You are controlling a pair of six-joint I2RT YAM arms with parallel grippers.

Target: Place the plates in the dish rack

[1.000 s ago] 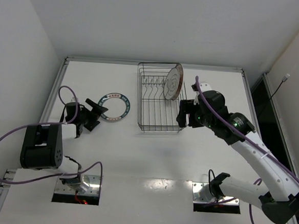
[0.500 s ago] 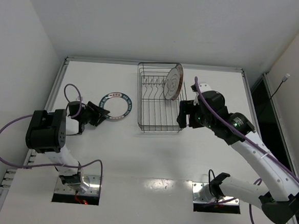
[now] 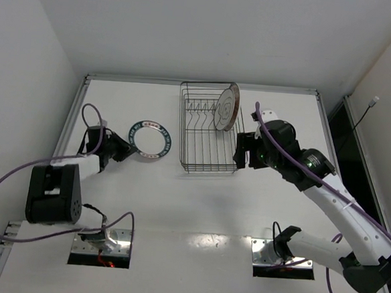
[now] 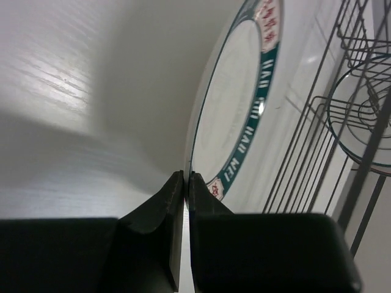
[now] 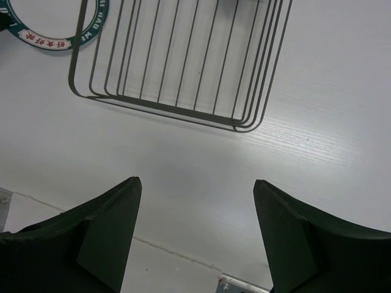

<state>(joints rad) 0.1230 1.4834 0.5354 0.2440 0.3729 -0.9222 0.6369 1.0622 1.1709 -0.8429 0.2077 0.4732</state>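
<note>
A white plate with a dark blue-green rim (image 3: 150, 139) lies on the table left of the dish rack (image 3: 207, 170). My left gripper (image 3: 118, 148) is shut on that plate's left edge. In the left wrist view the thin rim (image 4: 229, 116) runs straight into the closed fingertips (image 4: 185, 177). A pale plate with thin dark rings (image 3: 226, 107) stands upright in the rack's far right corner, also seen through the wires (image 4: 360, 116). My right gripper (image 3: 239, 151) hangs open beside the rack's near right corner, with nothing between its fingers (image 5: 197, 181).
The rack's near wires (image 5: 160, 105) lie just ahead of the right gripper, and the rimmed plate (image 5: 55, 36) shows at that view's top left. White walls close in the table at the left and back. A black strip (image 3: 341, 130) runs along the right side.
The left gripper went from open to shut on the rimmed plate's edge, and its arm shifted at the table's left. The right arm barely moved.
</note>
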